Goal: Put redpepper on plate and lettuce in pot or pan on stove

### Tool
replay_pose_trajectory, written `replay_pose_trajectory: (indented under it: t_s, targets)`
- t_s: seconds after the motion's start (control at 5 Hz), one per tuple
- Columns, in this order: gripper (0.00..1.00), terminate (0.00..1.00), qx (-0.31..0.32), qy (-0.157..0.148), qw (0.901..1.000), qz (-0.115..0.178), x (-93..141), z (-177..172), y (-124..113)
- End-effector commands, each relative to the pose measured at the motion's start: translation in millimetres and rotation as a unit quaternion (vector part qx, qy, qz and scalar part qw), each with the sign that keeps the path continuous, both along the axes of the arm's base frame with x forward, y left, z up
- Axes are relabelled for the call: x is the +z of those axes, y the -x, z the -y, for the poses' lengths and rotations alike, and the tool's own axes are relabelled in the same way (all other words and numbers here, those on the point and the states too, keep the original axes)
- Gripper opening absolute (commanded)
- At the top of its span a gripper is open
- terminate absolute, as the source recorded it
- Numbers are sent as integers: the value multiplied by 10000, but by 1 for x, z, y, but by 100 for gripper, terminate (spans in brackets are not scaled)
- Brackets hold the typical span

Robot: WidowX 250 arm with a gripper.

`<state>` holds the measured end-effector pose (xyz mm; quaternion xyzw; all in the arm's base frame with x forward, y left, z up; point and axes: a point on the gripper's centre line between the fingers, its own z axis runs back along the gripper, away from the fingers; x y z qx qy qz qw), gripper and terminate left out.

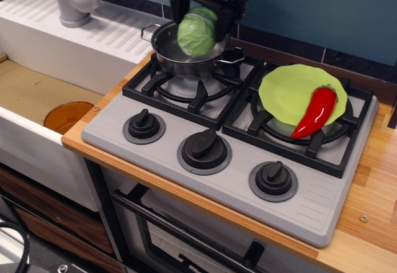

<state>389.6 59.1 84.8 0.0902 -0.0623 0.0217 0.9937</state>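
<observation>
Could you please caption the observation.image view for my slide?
Gripper holds lettuce over the pot; redpepper lies on the plate.

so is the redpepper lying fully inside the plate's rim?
No. The redpepper rests on the plate at its right edge, but its pointed tip sticks out past the rim over the burner grate.

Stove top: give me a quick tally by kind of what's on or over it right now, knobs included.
Toy vegetables: 2, the lettuce in the claw and the redpepper
Cookware and dishes: 2, the pot and the plate
Knobs: 3
Total: 7
</observation>
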Motion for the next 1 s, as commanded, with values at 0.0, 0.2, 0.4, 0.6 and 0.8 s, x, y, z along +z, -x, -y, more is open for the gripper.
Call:
replay_pose_trajectory:
  t_s: [0.0, 0.2, 0.4, 0.6, 0.8]
  targets:
    - [100, 0, 49, -96, 9990, 430, 49, 17, -1]
    - [100, 0, 7, -7, 9994, 357, 55, 16, -6]
    - [100, 0, 101, 126, 9990, 408, 32, 10, -14]
    - [100, 0, -223, 337, 9954, 863, 23, 11, -16]
    - [100, 0, -158, 414, 9967, 679, 22, -1, -13]
